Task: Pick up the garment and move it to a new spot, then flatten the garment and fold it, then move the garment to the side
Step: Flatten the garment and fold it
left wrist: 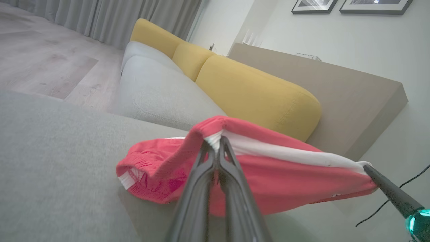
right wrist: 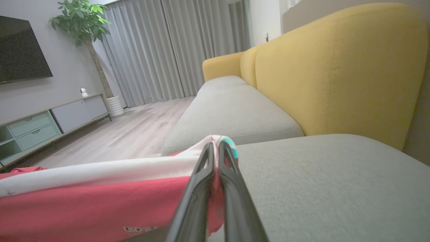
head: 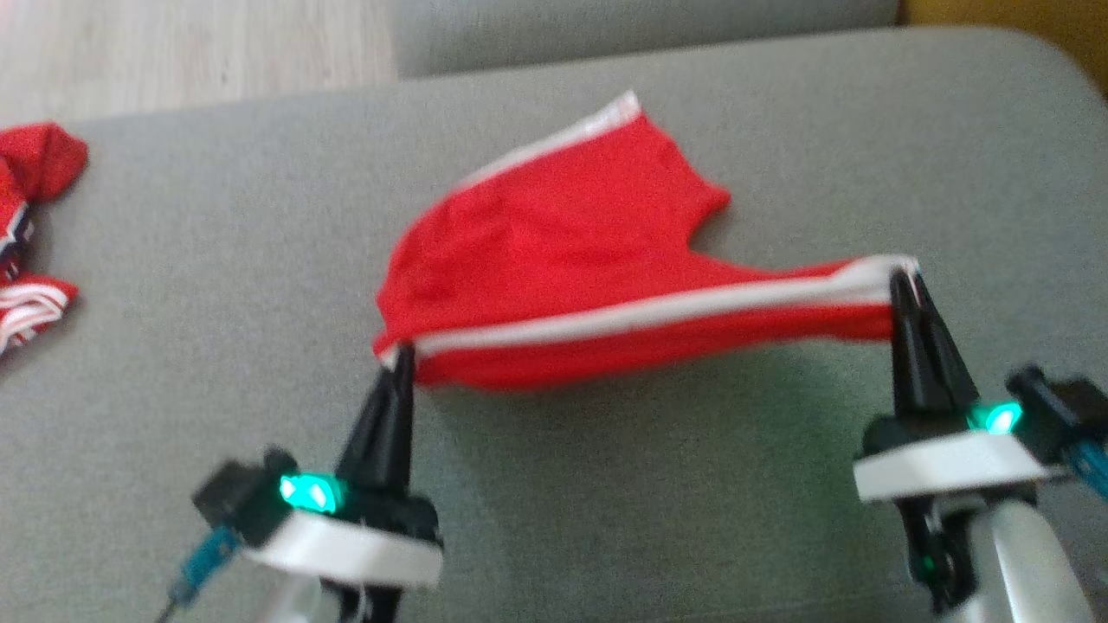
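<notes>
The garment [head: 589,251] is a pair of red shorts with a white side stripe, stretched across the grey sofa cushion [head: 658,484]. My left gripper [head: 402,353] is shut on its near left corner, and my right gripper [head: 905,275] is shut on the right end of the striped edge. That edge hangs taut between the two grippers, lifted off the cushion, while the far part of the shorts rests on it. In the left wrist view my left gripper [left wrist: 215,143] pinches the white stripe of the garment [left wrist: 285,174]. In the right wrist view my right gripper [right wrist: 215,145] pinches the garment [right wrist: 94,198].
Another red and white piece of clothing [head: 26,225] lies at the cushion's left edge. Yellow backrests [left wrist: 255,90] stand behind the sofa seats. Wooden floor [head: 173,52] lies beyond the cushion's far left, and a second grey cushion [right wrist: 231,111] adjoins this one.
</notes>
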Robot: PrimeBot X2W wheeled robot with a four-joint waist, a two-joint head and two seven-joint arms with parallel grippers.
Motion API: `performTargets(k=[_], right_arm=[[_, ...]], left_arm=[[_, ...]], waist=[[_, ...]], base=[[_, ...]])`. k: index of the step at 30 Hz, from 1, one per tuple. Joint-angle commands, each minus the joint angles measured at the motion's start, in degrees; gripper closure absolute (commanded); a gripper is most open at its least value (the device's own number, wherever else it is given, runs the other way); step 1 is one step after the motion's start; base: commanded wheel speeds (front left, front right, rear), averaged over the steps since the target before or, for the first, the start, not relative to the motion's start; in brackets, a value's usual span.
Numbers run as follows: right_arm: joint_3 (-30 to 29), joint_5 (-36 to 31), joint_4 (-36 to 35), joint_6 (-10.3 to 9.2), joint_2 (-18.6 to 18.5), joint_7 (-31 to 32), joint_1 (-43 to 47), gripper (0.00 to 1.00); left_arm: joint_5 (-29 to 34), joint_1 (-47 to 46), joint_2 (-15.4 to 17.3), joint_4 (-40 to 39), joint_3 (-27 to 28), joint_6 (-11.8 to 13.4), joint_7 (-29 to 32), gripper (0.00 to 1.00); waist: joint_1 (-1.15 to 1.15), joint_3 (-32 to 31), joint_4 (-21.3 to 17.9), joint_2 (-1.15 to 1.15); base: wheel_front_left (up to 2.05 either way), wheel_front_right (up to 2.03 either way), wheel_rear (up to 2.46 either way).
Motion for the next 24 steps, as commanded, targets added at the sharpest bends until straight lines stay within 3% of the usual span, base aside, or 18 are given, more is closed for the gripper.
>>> performTargets(k=[1,8,13,19,24], right_arm=[[0.3,0.2,-3.2,0.22,-0.2,0.5,0.2,1.0],[-2.8,-0.1,-14.2,0.22,-0.2,5.4,10.9,1.0],[-4.2,-0.1,-16.1,0.22,-0.2,7.0,13.0,1.0],[-4.9,-1.8,-12.0,0.22,-0.2,7.2,7.7,1.0],[-4.3,-4.7,-4.1,0.22,-0.2,8.0,-3.4,1.0]], left_arm=[[0.7,-0.5,0.8,-2.3,2.1,0.7,-0.5,1.0],[0.9,8.2,1.7,-8.0,-0.1,2.4,0.5,1.0],[0.0,11.0,0.9,-9.4,-1.3,3.3,1.7,1.0],[-0.5,9.3,-0.4,-8.1,-2.8,3.2,3.1,1.0],[-3.0,3.0,-3.3,-3.1,-1.6,4.0,4.8,1.0]], waist=[[0.03,-3.3,-0.5,-0.01],[0.03,-6.0,-0.5,-0.01],[0.03,-5.4,0.9,-0.01],[0.03,-2.0,3.6,-0.01],[0.03,3.2,7.1,-0.01]], base=[[0.0,0.0,0.0],[0.0,0.0,0.0],[0.0,0.0,0.0],[0.0,0.0,0.0],[0.0,0.0,0.0]])
